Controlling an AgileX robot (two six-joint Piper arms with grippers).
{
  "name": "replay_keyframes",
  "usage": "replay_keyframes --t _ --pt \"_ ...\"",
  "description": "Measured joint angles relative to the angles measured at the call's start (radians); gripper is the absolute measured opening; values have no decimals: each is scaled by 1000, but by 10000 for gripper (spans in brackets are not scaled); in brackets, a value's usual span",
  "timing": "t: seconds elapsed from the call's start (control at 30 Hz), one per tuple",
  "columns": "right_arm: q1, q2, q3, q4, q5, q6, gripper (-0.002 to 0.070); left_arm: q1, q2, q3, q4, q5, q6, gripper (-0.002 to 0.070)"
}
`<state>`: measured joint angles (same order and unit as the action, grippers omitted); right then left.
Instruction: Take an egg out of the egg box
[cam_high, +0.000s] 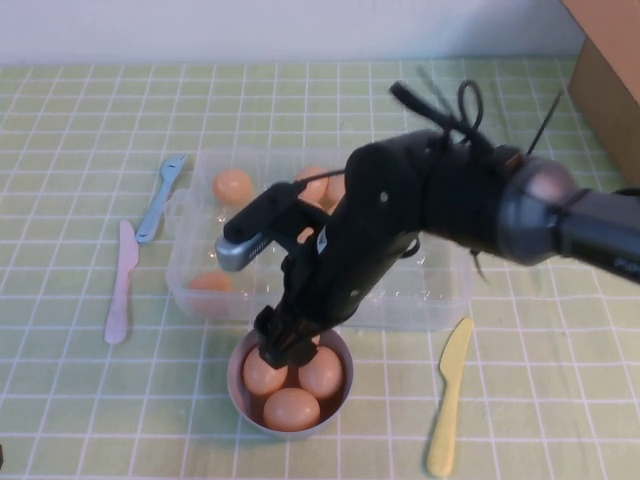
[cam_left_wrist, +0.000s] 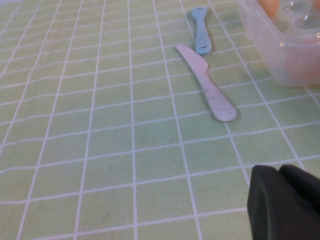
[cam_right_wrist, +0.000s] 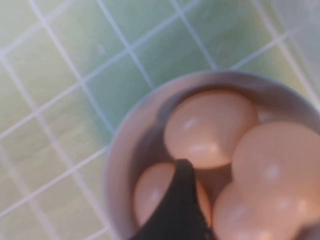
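Eggs (cam_high: 292, 408) fill bowl (cam_high: 237, 385); egg box (cam_high: 440, 295) holds several.

A desk (cam_high: 90, 120) covered in a pale green cloth with a white grid filled the scene. A plain white wall (cam_high: 250, 30) ran along its far edge. A brown cardboard box (cam_high: 605, 70) stood at the far right corner. Light was soft and even.

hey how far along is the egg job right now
Mostly done: eggs already lie in the grey bowl. The right gripper is over the bowl, its grip unclear. Several eggs remain in the egg box. The left gripper is held up near the pink knife.
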<state>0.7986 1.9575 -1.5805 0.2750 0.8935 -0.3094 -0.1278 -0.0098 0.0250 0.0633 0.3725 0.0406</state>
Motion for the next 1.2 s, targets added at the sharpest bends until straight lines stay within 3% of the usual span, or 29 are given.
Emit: replay_keyframes --t 0.13,0.23,0.37,0.53,0.6,1.2 --pt "0 -93 0 -2 69 14 545 0 0 0 0 0 0 -3" --pt "0 -186 16 -30 133 86 478 0 0 0 0 0 0 -3" --pt "0 -321 101 -54 169 158 323 0 0 0 0 0 0 -3" --pt "0 -478 230 -55 203 174 72 0 0 0 0 0 0 -3" --pt "0 -514 265 -55 229 174 22 0 0 0 0 0 0 -3" --pt "0 -817 551 -107 307 132 -15 0 0 0 0 0 0 -3"
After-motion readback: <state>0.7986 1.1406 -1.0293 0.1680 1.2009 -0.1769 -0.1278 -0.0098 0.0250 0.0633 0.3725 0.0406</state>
